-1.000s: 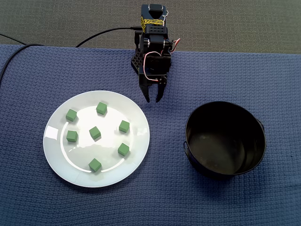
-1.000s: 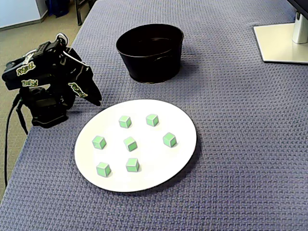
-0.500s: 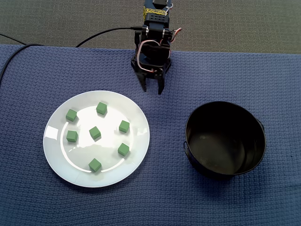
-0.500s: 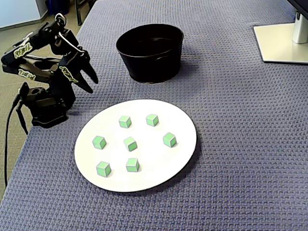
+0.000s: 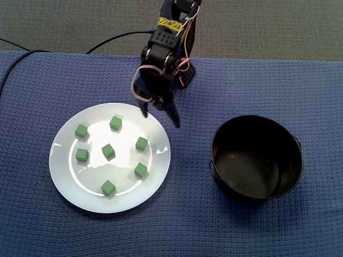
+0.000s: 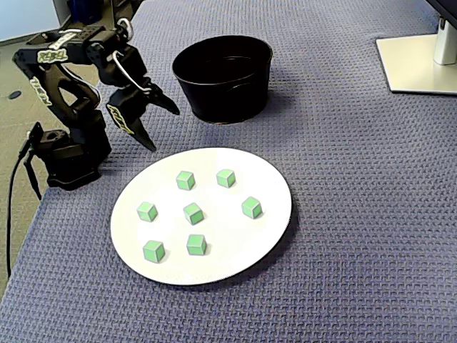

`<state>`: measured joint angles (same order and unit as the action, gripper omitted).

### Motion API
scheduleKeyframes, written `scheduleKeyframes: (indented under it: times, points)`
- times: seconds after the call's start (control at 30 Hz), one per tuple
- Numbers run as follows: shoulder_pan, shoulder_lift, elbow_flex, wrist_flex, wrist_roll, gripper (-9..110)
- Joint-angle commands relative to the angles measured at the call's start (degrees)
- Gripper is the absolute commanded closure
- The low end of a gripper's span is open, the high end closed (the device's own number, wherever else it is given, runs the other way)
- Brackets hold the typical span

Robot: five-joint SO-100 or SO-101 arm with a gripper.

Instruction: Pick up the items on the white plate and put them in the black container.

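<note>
White on blue cloth toward the tabletop's [image 5: 43, 80] left edge in a fixed view, spotted the plate [image 5: 63, 182]; counted seven green cubes [image 5: 108, 151] on it. Found the hand [image 5: 161, 120] spread and empty, raised near the plate's rim. Saw the black container [image 5: 217, 139] toward the right edge.

— We see green cubes [image 5: 109, 151] on a glossy white plate [image 5: 63, 179].
— And we note a black container [image 6: 221, 93], a waffle-patterned blue cloth [image 5: 43, 230], a black arm [image 5: 158, 53] banded with yellow tape [image 5: 169, 24].
</note>
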<state>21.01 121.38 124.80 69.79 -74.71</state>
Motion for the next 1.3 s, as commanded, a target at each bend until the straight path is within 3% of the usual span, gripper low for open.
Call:
scheduleKeyframes:
  times: [0.0, 0.27, 0.67, 1.07, 1.27]
  points:
    - [3.25, -11.43, -8.70, -2.55, -1.49, 57]
    - [6.50, -27.42, -19.25, -4.22, -5.01, 59]
    - [5.62, -35.07, -17.49, -8.26, -10.02, 61]
    - [5.45, -37.18, -15.29, -11.87, -11.51, 70]
    - [4.83, -37.09, -13.71, -12.83, -11.60, 81]
